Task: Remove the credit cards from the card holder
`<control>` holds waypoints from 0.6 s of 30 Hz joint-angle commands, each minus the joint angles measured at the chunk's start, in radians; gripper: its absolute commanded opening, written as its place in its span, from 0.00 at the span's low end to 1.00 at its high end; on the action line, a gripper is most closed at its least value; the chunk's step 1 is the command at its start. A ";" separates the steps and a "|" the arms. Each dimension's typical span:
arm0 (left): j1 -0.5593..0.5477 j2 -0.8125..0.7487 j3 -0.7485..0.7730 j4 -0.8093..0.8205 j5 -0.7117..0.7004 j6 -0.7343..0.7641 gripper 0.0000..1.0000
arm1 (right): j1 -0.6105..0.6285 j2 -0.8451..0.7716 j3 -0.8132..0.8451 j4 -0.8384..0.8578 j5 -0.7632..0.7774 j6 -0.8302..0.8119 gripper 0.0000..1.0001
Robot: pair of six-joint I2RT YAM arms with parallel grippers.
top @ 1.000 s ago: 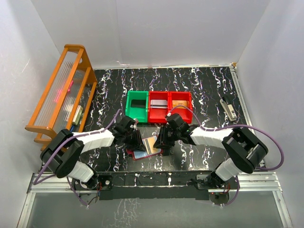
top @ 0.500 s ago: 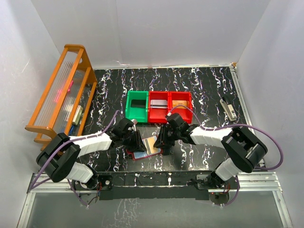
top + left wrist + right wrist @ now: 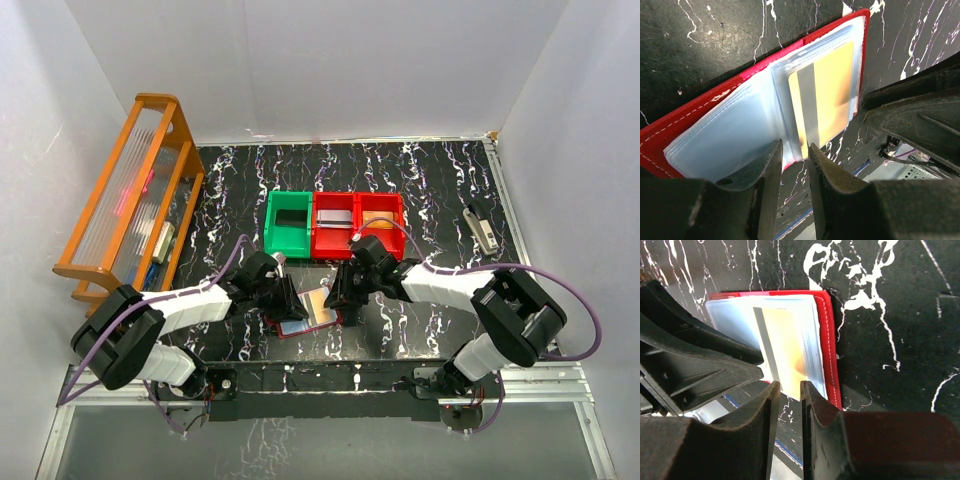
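My left claw [image 3: 793, 150] is parted a crack at the credit card [image 3: 830, 95] edge. Right claw [image 3: 790, 390]: can't tell. If my pinch misses, the card slips back or the card holder [image 3: 720, 95] drags.

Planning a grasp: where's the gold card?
Top view, front centre: the gold card sits in the open card holder, between the left gripper and right gripper.
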 commanded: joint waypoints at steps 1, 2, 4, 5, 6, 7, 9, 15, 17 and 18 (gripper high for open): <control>-0.004 -0.003 -0.012 -0.038 -0.013 0.006 0.27 | -0.004 -0.016 -0.011 0.115 -0.062 0.033 0.22; -0.004 -0.002 -0.013 -0.034 -0.011 0.003 0.27 | -0.004 -0.009 -0.017 0.120 -0.063 0.038 0.22; -0.004 -0.002 -0.014 -0.026 -0.008 0.000 0.27 | -0.004 0.007 -0.023 0.123 -0.062 0.038 0.22; -0.004 -0.002 -0.014 -0.026 -0.008 0.000 0.27 | -0.004 0.011 -0.030 0.132 -0.065 0.039 0.21; -0.004 -0.002 -0.013 -0.026 -0.008 0.001 0.27 | -0.004 0.018 -0.037 0.142 -0.074 0.041 0.21; -0.004 -0.002 -0.012 -0.027 -0.006 0.001 0.28 | -0.003 0.024 -0.039 0.147 -0.080 0.042 0.21; -0.004 -0.002 -0.010 -0.026 -0.006 0.002 0.28 | -0.002 0.041 -0.041 0.140 -0.078 0.043 0.21; -0.004 0.022 -0.014 -0.011 0.003 -0.001 0.29 | 0.001 0.052 -0.061 0.160 -0.081 0.054 0.21; -0.004 0.030 -0.015 0.001 0.009 -0.004 0.29 | 0.001 0.058 -0.070 0.182 -0.100 0.068 0.21; -0.004 0.035 -0.016 0.008 0.014 -0.006 0.29 | 0.003 0.060 -0.075 0.202 -0.111 0.079 0.21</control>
